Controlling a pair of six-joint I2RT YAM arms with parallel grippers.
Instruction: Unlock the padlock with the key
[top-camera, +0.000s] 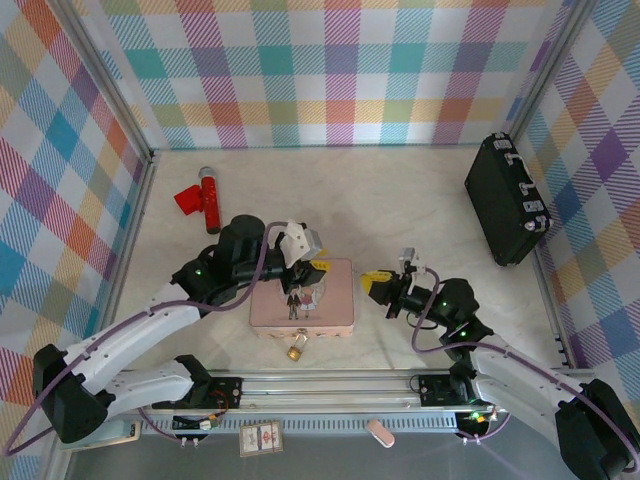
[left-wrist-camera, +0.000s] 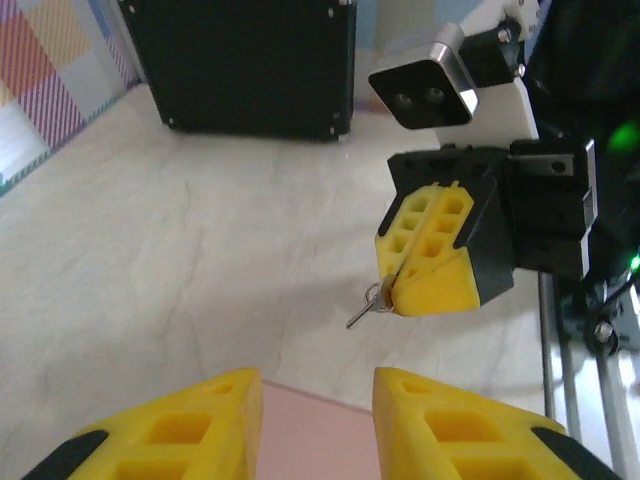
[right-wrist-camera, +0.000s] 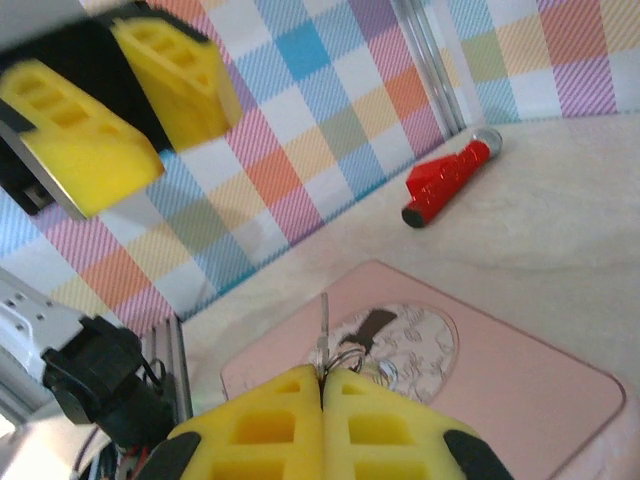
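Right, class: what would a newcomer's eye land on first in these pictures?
A pink box sits mid-table, with a small brass padlock at its near edge. The right claw, shut, pinches a tiny key just right of the box, while the left claw hangs open over it.

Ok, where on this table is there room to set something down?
The widest bare patch is the far middle of the table, between the red tool and the black case. It's crowded around the pink box, where the left arm and right arm meet, with the padlock at its near edge.
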